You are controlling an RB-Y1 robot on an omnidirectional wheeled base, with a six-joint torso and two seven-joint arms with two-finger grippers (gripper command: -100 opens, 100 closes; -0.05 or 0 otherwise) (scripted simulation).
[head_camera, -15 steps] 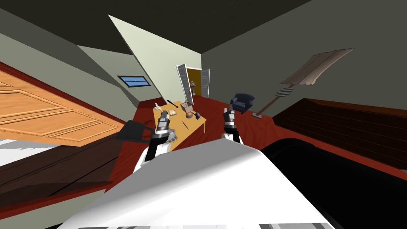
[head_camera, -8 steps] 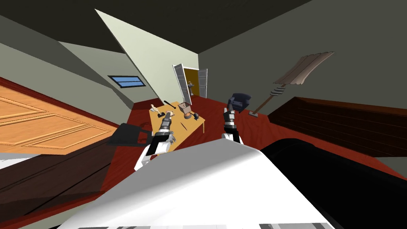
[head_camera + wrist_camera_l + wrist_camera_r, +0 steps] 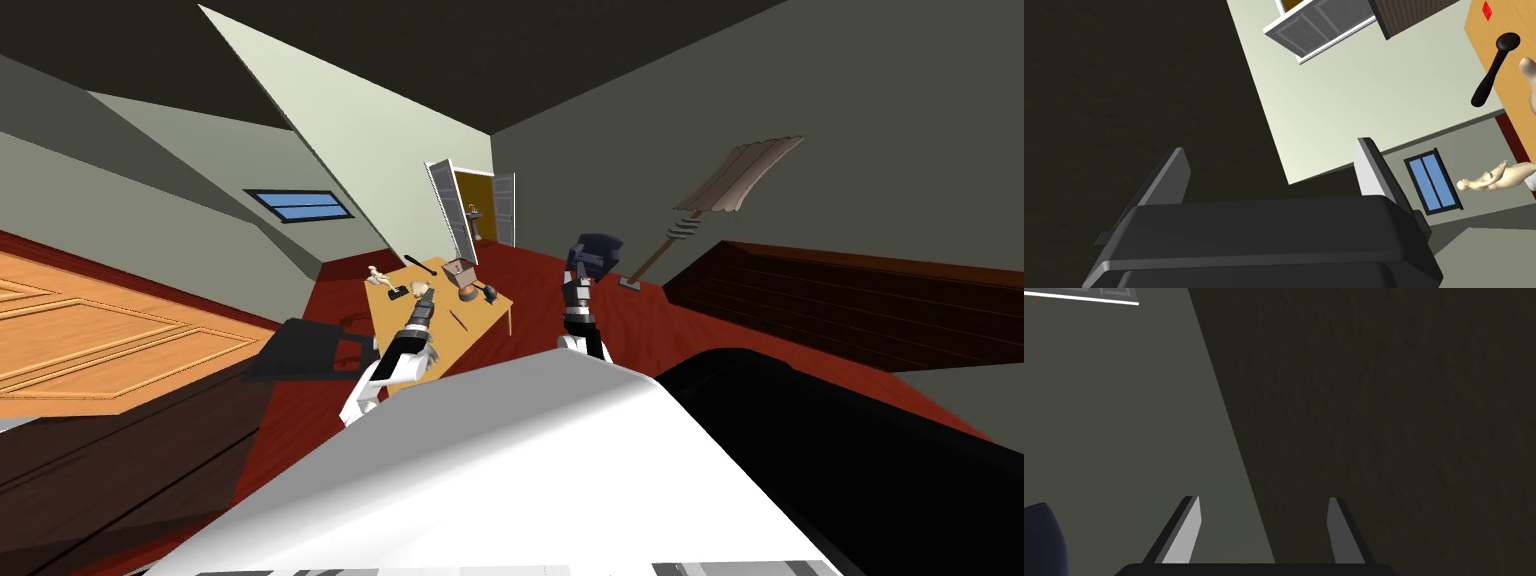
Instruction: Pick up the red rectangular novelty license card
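Observation:
The red card is a small red rectangle lying on the orange wooden table, far beyond my left gripper and off to one side of it. That gripper is open with nothing between its fingers and points at a pale wall. In the head view the left gripper hangs over the table. My right gripper is raised beside the table's right end, and in its wrist view the right gripper is open and empty.
On the table lie a black club, a pale figurine, an open box and a ball. A dark chair stands left of the table. A dark blue armchair stands behind the right gripper. An open door is at the back.
My head camera has turned, so the whole room has slid left in the picture. My left arm has reached further forward over the table. The right arm has kept its pose.

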